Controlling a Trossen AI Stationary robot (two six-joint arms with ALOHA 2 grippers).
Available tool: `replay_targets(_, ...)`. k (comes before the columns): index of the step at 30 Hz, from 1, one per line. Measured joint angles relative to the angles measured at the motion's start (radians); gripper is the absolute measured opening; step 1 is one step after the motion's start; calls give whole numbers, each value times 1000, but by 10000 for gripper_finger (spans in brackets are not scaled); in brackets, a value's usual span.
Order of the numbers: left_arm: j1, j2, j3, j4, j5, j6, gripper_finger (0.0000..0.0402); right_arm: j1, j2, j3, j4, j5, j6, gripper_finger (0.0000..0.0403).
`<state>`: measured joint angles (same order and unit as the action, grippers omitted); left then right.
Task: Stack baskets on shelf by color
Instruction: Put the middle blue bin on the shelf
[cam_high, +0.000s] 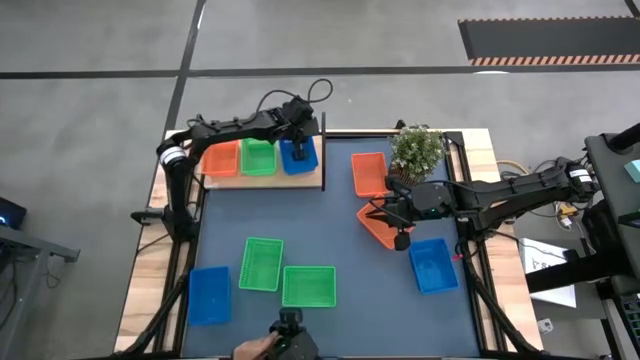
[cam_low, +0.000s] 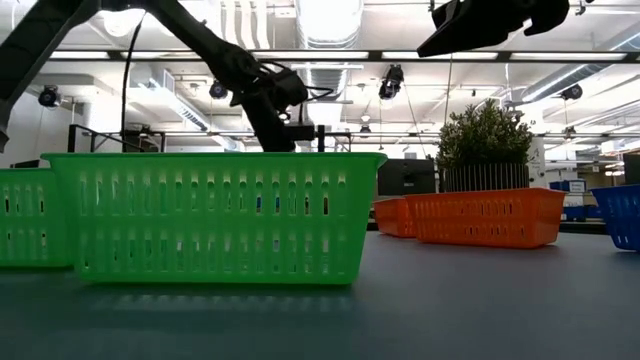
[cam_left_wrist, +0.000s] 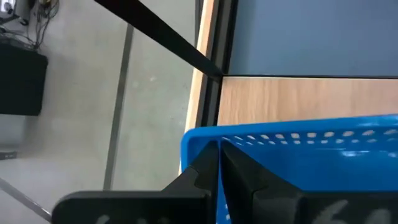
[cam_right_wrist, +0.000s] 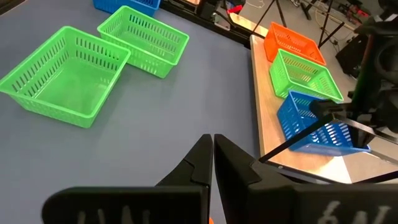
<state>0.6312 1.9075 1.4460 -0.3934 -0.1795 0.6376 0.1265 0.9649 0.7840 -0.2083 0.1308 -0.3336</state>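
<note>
I see the left gripper (cam_high: 299, 146) over the shelf (cam_high: 262, 180) at the far left of the table, fingers pinched tight on the wall of a blue basket (cam_high: 299, 155); the left wrist view shows the two fingers (cam_left_wrist: 239, 177) straddling that blue rim (cam_left_wrist: 292, 140) with the wooden board right behind it. That basket sits tilted at the shelf end nearest the thin black post (cam_high: 323, 150), beside a green basket (cam_high: 258, 157) in the middle and an orange basket (cam_high: 220, 158) at the other end. Right gripper (cam_high: 385, 212) hangs above the mat (cam_high: 330, 230) near the right side, jaws closed with nothing between them, just over a tilted orange basket (cam_high: 378, 228). Another orange basket (cam_high: 369, 173) lies flat just beside the potted plant (cam_high: 417, 150). One loose blue basket (cam_high: 433, 264) sits near the right arm, another blue one (cam_high: 209, 294) at the near left corner of the mat. Two loose green baskets (cam_high: 261, 263) and (cam_high: 308, 286) sit touching near the mat's front centre. A person's hand (cam_high: 252, 349) shows at the front edge.
</note>
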Motion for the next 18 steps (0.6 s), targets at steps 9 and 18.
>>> replay_targets(9,0,1,0,36,-4,0,0,0,0,-1,-3,0,0,9)
replay_targets(18,-52,-105,0,-138,-4,-29,0,0,0,-1,-25,0,1,9)
